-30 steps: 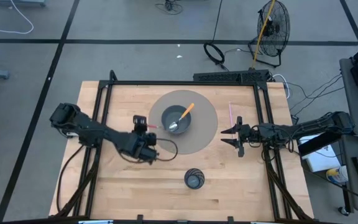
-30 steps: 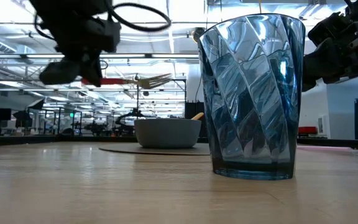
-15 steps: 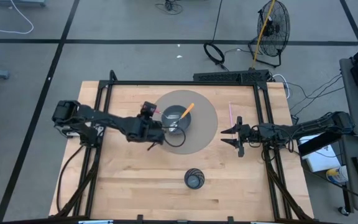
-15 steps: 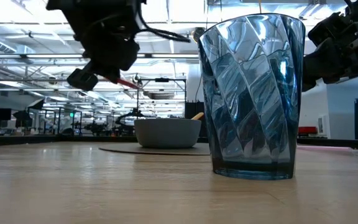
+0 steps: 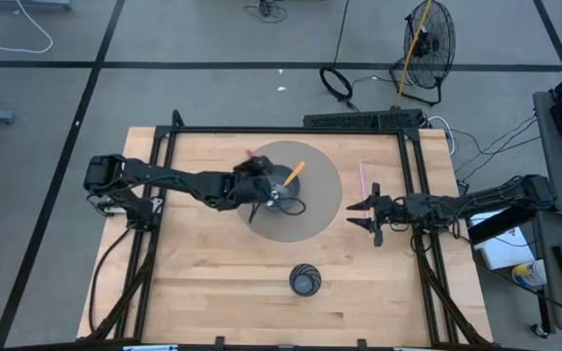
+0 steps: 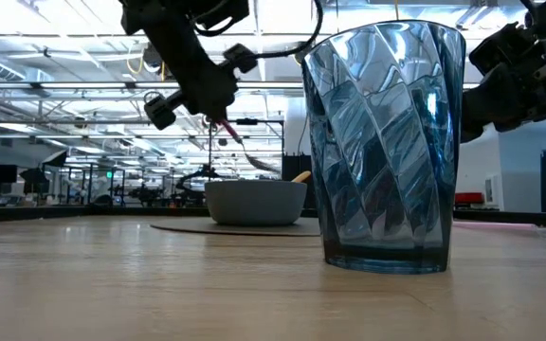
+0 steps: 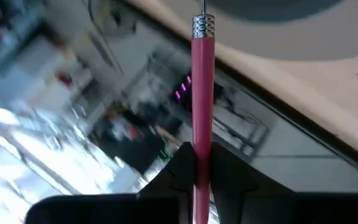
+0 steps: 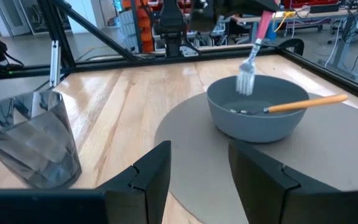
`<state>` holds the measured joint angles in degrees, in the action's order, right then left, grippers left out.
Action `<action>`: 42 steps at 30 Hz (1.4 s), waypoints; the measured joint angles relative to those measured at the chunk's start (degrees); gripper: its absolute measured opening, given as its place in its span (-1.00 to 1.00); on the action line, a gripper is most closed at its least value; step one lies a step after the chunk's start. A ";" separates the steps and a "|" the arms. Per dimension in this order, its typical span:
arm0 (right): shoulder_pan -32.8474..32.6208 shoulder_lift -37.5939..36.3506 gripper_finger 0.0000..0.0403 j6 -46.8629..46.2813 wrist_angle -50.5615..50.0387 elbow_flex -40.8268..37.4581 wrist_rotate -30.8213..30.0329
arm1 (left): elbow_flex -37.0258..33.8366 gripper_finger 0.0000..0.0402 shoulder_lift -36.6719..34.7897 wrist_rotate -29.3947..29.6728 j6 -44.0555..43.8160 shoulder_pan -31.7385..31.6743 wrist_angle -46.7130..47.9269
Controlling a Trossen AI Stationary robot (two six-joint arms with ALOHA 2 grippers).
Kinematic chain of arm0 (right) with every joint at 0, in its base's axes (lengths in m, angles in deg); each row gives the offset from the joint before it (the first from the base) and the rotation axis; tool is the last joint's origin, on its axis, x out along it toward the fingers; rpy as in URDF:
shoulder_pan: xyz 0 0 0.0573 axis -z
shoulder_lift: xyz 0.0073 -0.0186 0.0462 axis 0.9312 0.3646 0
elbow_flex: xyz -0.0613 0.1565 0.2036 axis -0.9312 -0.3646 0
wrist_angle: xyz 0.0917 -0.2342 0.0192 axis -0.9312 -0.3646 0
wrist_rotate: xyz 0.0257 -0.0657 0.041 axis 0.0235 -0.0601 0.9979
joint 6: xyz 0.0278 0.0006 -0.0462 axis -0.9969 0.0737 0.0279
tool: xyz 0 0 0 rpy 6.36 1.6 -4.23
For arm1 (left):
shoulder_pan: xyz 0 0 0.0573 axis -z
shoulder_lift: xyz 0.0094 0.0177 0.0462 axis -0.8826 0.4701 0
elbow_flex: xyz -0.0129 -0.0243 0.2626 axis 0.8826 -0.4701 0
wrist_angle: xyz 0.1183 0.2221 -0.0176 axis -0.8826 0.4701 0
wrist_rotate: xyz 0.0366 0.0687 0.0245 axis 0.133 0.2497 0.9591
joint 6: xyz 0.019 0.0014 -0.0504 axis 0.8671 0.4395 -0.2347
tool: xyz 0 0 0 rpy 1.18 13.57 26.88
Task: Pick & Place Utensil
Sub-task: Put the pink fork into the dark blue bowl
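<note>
bowl (image 5: 278, 185) on mat (image 5: 320, 200), tumbler (image 5: 304, 280) apart

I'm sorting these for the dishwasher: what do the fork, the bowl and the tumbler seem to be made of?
Fork: shiny metal tines, pink handle probably plastic, held by the left gripper. Bowl: matte grey, possibly ceramic or melamine; the look leaves it open. Tumbler: clear blue-tinted, faceted, glass or acrylic.

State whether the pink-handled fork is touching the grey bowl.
Apart. In the right wrist view the fork, held by the left gripper, hangs tines-down above the bowl, with a gap showing below the tines.
</note>
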<state>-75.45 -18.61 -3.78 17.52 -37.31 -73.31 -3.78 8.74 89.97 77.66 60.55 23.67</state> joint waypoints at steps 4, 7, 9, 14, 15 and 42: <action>-0.01 0.00 -0.23 0.00 -1.14 0.00 0.01 | 0.00 -0.80 0.00 -3.00 7.84 -0.40 -1.37; 0.00 0.02 -0.23 0.04 -1.86 0.00 0.00 | 0.02 -0.84 0.00 -3.94 8.82 -1.04 -2.33; -0.02 0.02 -0.23 0.36 -1.88 0.00 0.00 | 0.01 -0.87 0.02 -5.65 8.82 -1.61 -2.84; -0.02 0.00 -0.23 0.41 -2.02 0.00 0.00 | 0.02 -0.83 0.04 -11.20 8.25 -2.82 -2.93; -0.02 0.02 -0.23 0.41 -2.17 0.00 0.00 | 0.02 -0.81 0.04 -11.39 8.22 -3.06 -2.95; -0.02 0.09 -0.23 -0.44 -2.17 0.00 -0.03 | 0.09 -0.73 5.57 -17.29 4.98 -8.30 -2.91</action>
<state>-75.47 -18.53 -4.22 15.34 -37.31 -73.34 -3.69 14.31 72.68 82.64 52.25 20.76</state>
